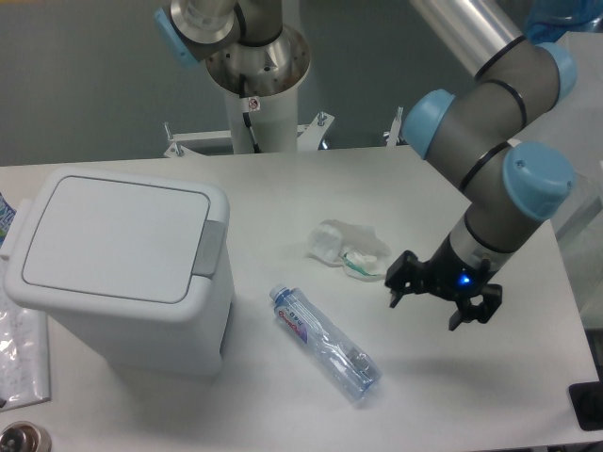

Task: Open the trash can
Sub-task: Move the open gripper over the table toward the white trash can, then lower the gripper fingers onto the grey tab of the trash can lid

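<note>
The trash can (122, 268) is a large white boxy bin at the left of the table. Its flat lid is closed, with a grey push tab (209, 248) on its right edge. My gripper (426, 314) hangs at the right side of the table, well away from the can, well above the surface. Its black fingers (398, 294) stand apart and hold nothing.
A clear plastic bottle (325, 343) lies between the can and the gripper. A crumpled white wrapper (347, 247) lies just left of the gripper. A plastic bag (19, 353) and a small dark object (19, 440) sit at the left edge. A black object (586, 405) is at the right edge.
</note>
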Controlling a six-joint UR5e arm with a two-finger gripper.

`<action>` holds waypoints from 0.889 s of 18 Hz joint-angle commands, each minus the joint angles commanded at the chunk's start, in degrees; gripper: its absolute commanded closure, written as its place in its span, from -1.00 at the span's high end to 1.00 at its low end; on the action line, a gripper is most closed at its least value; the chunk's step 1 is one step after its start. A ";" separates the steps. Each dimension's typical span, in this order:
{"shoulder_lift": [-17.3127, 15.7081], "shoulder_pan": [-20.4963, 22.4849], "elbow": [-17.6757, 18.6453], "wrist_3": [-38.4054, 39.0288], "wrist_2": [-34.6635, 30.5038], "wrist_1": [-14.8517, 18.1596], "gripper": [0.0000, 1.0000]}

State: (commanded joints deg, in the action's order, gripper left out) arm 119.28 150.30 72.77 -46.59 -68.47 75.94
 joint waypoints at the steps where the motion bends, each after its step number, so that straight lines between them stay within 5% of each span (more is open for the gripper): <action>1: -0.70 -0.62 0.17 0.88 0.09 0.00 1.00; 9: -6.59 -5.01 0.35 10.46 7.37 -0.17 1.00; 16: -12.56 -7.91 2.28 11.17 11.42 0.18 1.00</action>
State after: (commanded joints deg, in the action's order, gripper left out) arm 106.71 142.39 75.05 -35.42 -57.05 76.11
